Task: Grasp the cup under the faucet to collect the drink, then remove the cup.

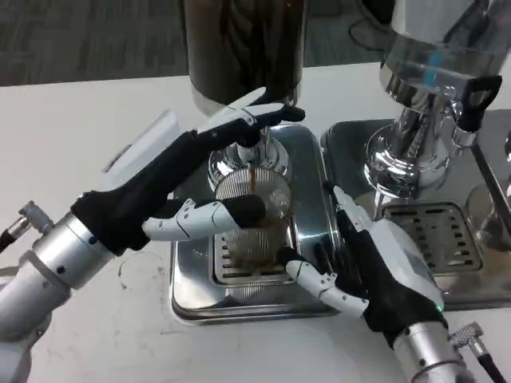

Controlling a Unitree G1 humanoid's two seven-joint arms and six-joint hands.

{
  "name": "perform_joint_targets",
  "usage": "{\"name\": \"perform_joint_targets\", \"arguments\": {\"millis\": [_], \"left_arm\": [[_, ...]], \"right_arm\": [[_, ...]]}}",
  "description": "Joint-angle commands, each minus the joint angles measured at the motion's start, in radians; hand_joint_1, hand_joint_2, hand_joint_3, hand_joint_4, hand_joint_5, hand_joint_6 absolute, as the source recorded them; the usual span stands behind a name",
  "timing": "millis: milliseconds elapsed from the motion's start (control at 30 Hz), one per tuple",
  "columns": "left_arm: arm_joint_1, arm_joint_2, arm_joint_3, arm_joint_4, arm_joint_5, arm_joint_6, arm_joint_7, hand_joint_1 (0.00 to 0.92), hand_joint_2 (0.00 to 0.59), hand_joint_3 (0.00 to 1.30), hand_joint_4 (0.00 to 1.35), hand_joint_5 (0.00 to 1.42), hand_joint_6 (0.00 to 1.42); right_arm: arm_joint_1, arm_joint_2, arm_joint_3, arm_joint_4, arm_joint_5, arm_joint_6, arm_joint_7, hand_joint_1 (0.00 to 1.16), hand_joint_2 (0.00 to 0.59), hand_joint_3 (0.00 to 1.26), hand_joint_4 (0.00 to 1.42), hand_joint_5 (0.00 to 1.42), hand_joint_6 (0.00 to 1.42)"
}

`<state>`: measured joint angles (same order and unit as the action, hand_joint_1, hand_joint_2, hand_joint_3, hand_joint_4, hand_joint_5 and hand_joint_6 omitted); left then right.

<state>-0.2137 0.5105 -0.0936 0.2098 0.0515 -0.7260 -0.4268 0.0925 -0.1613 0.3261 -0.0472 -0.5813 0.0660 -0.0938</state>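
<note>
A clear ribbed cup (257,217) stands on the drip grate (239,267) under the faucet (249,152) of the dark drink dispenser (243,48). A thin brown stream (252,182) runs into the cup, and brown liquid shows at its bottom. My left hand (172,187) reaches in from the left. Its upper fingers (243,118) press on the faucet lever, and its thumb (204,221) lies against the cup's left front. My right hand (363,267) is open beside the cup on the right, thumb (315,279) low at the cup's base.
The cup's steel drip tray (188,299) sits mid-table. A second chrome dispenser (419,120) with a black tap lever (479,96) and its own tray (471,279) stands close to the right, beside my right forearm. Bare white table lies to the left and front.
</note>
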Motion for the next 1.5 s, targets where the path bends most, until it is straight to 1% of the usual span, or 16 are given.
{"name": "perform_joint_targets", "arguments": {"millis": [33, 200, 367, 400, 567, 600, 800, 833, 900, 933, 1033, 1133, 1233, 1267, 1400, 1500], "left_arm": [[0.032, 0.014, -0.026, -0.003, 0.035, 0.003, -0.032, 0.0, 0.104, 0.22, 0.06, 0.18, 0.15], [0.035, 0.017, -0.021, -0.011, 0.032, 0.008, -0.028, 0.0, 0.104, 0.23, 0.06, 0.19, 0.15], [0.045, 0.018, -0.02, -0.022, 0.033, 0.015, -0.024, 0.0, 0.104, 0.23, 0.06, 0.19, 0.15], [0.047, 0.018, -0.02, -0.024, 0.033, 0.016, -0.024, 0.0, 0.104, 0.23, 0.06, 0.19, 0.15], [0.048, 0.016, -0.018, -0.024, 0.033, 0.019, -0.021, 0.0, 0.104, 0.23, 0.06, 0.19, 0.15], [0.049, 0.015, -0.018, -0.024, 0.034, 0.019, -0.02, 0.0, 0.104, 0.23, 0.06, 0.19, 0.15], [0.055, 0.019, -0.013, -0.027, 0.033, 0.019, -0.014, 0.0, 0.11, 0.23, 0.07, 0.19, 0.15], [0.057, 0.021, -0.012, -0.029, 0.032, 0.019, -0.014, 0.0, 0.111, 0.23, 0.07, 0.19, 0.15], [0.06, 0.022, -0.009, -0.031, 0.031, 0.02, -0.013, 0.0, 0.112, 0.23, 0.07, 0.19, 0.15], [0.06, 0.021, -0.009, -0.032, 0.031, 0.021, -0.012, 0.0, 0.112, 0.23, 0.07, 0.19, 0.15], [0.062, 0.02, -0.006, -0.031, 0.032, 0.027, -0.01, 0.0, 0.113, 0.24, 0.07, 0.19, 0.15], [0.067, 0.017, -0.006, -0.032, 0.035, 0.03, -0.005, 0.0, 0.114, 0.24, 0.07, 0.19, 0.15], [0.075, 0.017, -0.004, -0.035, 0.036, 0.033, 0.002, 0.0, 0.115, 0.24, 0.07, 0.19, 0.15], [0.078, 0.019, -0.001, -0.036, 0.036, 0.033, 0.004, 0.0, 0.115, 0.24, 0.07, 0.2, 0.16], [0.084, 0.019, 0.001, -0.035, 0.038, 0.038, 0.012, 0.0, 0.115, 0.24, 0.07, 0.2, 0.16], [0.086, 0.013, -0.002, -0.035, 0.04, 0.041, 0.018, 0.0, 0.116, 0.25, 0.07, 0.2, 0.16]], "right_arm": [[-0.033, 0.016, 0.002, 0.022, 0.008, 0.009, 0.006, 0.31, 0.215, 0.0, 0.0, 0.0, 0.0], [-0.047, 0.021, 0.005, 0.031, 0.019, -0.007, 0.003, 0.32, 0.213, 0.0, 0.0, 0.0, 0.0], [-0.061, 0.036, 0.008, 0.05, 0.032, -0.023, -0.007, 0.33, 0.211, 0.0, 0.0, 0.0, 0.0], [-0.065, 0.035, 0.014, 0.05, 0.017, -0.023, -0.013, 0.33, 0.211, 0.0, 0.0, 0.0, 0.0], [-0.073, 0.047, 0.012, 0.07, 0.018, -0.024, -0.031, 0.33, 0.21, 0.0, 0.0, 0.0, 0.0], [-0.073, 0.05, 0.008, 0.075, 0.03, -0.03, -0.031, 0.33, 0.21, 0.0, 0.0, 0.0, 0.0], [-0.095, 0.042, 0.04, 0.091, 0.0, -0.042, -0.034, 0.33, 0.21, 0.0, 0.0, 0.0, 0.01], [-0.097, 0.049, 0.033, 0.1, 0.026, -0.048, -0.028, 0.33, 0.21, 0.0, 0.0, 0.0, 0.01], [-0.103, 0.051, 0.034, 0.106, 0.022, -0.047, -0.041, 0.33, 0.21, 0.0, 0.0, 0.0, 0.01], [-0.105, 0.054, 0.026, 0.113, 0.041, -0.053, -0.036, 0.33, 0.21, 0.0, 0.0, 0.0, 0.01], [-0.113, 0.051, 0.031, 0.124, 0.043, -0.075, -0.04, 0.33, 0.21, 0.0, 0.0, 0.0, 0.02], [-0.115, 0.067, 0.022, 0.156, 0.078, -0.085, -0.041, 0.34, 0.205, 0.0, 0.0, 0.0, 0.03], [-0.118, 0.07, 0.024, 0.174, 0.077, -0.125, -0.069, 0.35, 0.204, 0.0, 0.0, 0.0, 0.04], [-0.126, 0.07, 0.023, 0.184, 0.085, -0.131, -0.06, 0.35, 0.203, 0.0, 0.0, 0.0, 0.04], [-0.13, 0.072, 0.024, 0.192, 0.083, -0.128, -0.056, 0.38, 0.203, 0.0, 0.0, 0.0, 0.08], [-0.124, 0.067, 0.023, 0.198, 0.083, -0.15, -0.066, 0.38, 0.203, 0.0, 0.0, 0.0, 0.11]]}}
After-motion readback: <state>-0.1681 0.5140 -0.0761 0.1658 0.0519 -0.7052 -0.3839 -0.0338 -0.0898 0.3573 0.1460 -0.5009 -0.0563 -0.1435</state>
